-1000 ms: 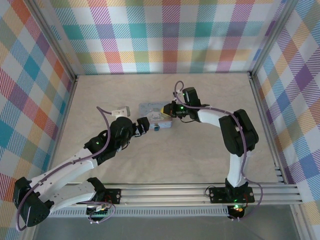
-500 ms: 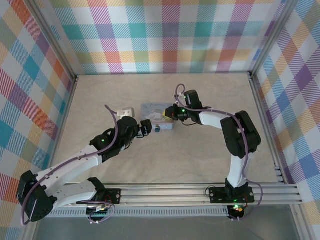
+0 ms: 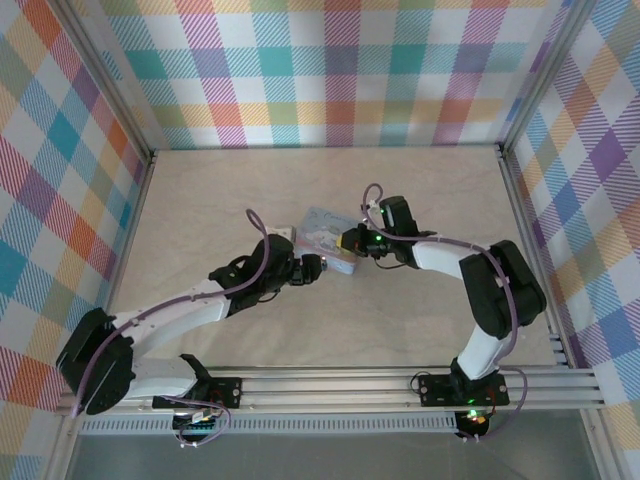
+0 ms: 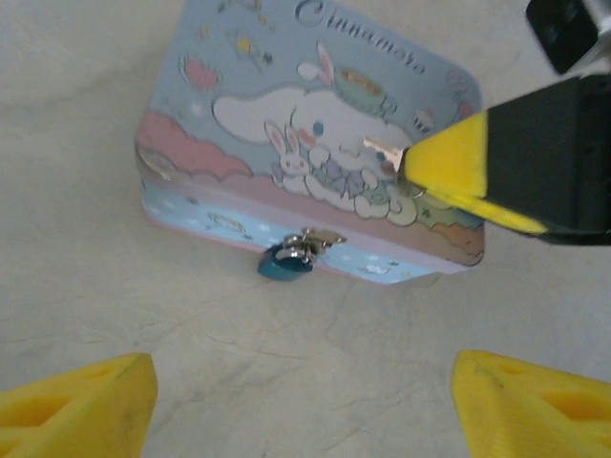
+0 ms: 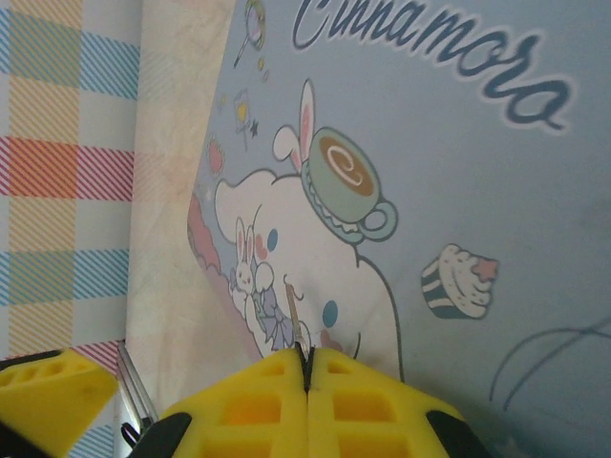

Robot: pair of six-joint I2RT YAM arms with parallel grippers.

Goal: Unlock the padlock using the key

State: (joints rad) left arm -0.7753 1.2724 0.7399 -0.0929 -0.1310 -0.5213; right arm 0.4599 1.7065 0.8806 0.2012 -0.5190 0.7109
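Tin lies closed on the bench, padlock hanging at its 6 o'clock side. Right fingers clench the key above it; left fingers stand released.

Lettering on the tin.
Dark cursive script across its pale blue lid reads "Cinnamoro"; any later letters cannot be read.
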